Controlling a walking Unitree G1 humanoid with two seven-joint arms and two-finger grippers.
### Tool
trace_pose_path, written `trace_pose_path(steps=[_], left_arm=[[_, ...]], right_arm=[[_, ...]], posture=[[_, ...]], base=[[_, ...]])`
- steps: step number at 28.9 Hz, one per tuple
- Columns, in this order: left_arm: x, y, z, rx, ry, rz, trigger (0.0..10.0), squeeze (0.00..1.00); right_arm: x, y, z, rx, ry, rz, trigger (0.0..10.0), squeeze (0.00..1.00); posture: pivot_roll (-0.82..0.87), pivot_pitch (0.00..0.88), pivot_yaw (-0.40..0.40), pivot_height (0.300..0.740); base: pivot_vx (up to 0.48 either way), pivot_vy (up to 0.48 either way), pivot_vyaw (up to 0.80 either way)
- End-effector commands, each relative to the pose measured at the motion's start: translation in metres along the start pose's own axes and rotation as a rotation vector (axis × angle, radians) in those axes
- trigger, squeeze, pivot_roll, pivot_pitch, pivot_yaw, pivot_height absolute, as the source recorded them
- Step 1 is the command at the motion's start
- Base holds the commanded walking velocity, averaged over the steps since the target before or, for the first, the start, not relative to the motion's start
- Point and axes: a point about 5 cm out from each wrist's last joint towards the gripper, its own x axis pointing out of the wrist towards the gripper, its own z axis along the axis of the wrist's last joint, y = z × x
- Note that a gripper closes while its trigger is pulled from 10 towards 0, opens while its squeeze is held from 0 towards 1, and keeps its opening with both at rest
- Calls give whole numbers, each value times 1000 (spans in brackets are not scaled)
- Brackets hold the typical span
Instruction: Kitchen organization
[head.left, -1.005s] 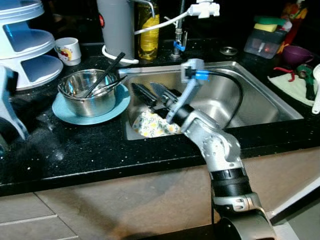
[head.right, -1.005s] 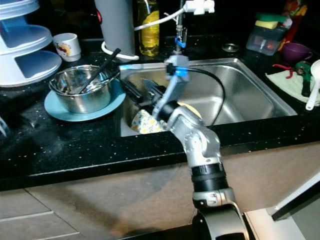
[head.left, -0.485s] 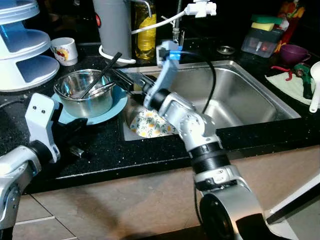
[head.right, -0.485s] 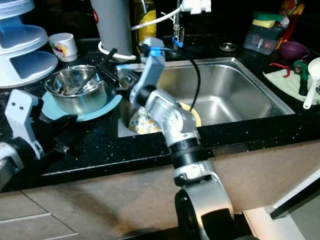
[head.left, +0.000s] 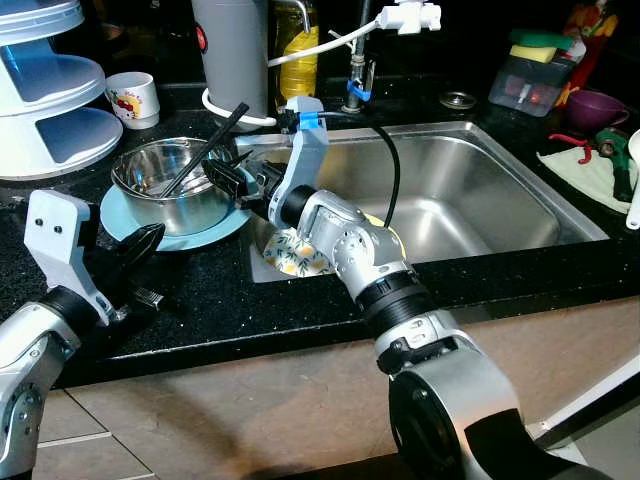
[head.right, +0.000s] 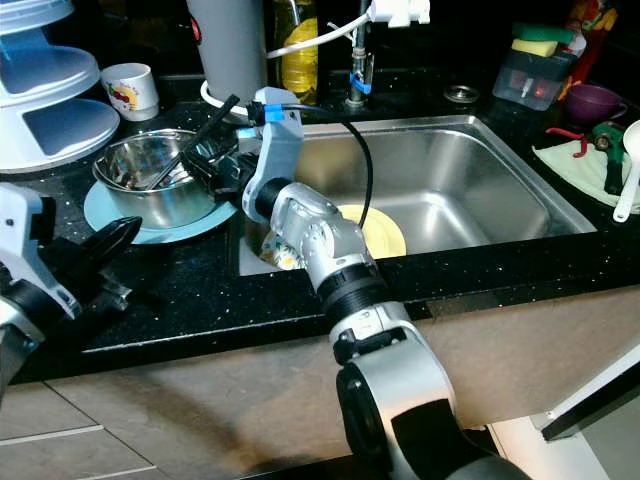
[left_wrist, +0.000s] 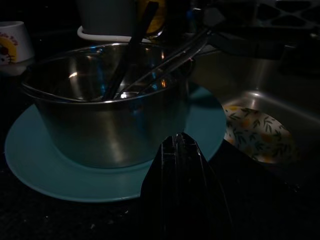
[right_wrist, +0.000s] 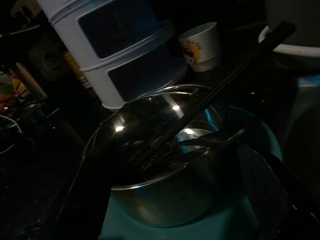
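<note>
The bowl (head.left: 172, 185) sits on a teal plate (head.left: 130, 222) on the black counter (head.left: 200, 290), just left of the sink (head.left: 480, 190). Utensils (head.left: 205, 150) stick up out of the bowl and lean over its rim toward the sink, crowding the way in from above. The right gripper (head.left: 228, 178), fingers spread, reaches across the sink's left edge to the bowl's right side, so that flank is taken. The left gripper (head.left: 140, 245) hovers over the counter just in front of the plate. Behind stand a grey canister (head.left: 232, 55) and cup (head.left: 132, 98); a tiered white rack (head.left: 45, 90) closes the left. A floral plate (head.left: 298, 255) lies in the sink's left corner; the basin to its right is open.
</note>
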Motion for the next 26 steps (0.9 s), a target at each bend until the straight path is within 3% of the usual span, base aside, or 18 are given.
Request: trace_pose_path(steps=[1,6,9,10,13,18,26], left_arm=[[-4,-2,-1,11,2,-15,10000,0],[-4,-1,0,13,-15,-2,10000,0],[-6,5,5,12,-55,29,10000,0],[-8,7,7,7,-71,41,10000,0],[-10,8,8,4,-75,40,10000,0],[-7,2,6,-13,-70,-28,10000,0],[-8,1,6,2,-49,-58,10000,0]], right_arm=[[4,3,2,-14,-13,-4,10000,0],[4,-1,5,-32,-34,-42,10000,0],[3,-3,17,-30,-111,-53,10000,0],[2,-3,28,-24,-186,-40,10000,0],[1,-4,34,-31,-225,-46,10000,0],[1,-18,21,-126,-109,-176,10000,0],[4,-20,-2,-69,2,-245,10000,0]], posture=[[45,228,-37,740],[51,224,-46,740],[51,224,-46,740],[51,222,-45,740],[49,220,-42,740],[50,223,-41,740],[64,236,-49,740]], base=[[0,0,0],[0,0,0],[0,0,0],[0,0,0],[0,0,0],[0,0,0],[0,0,0]])
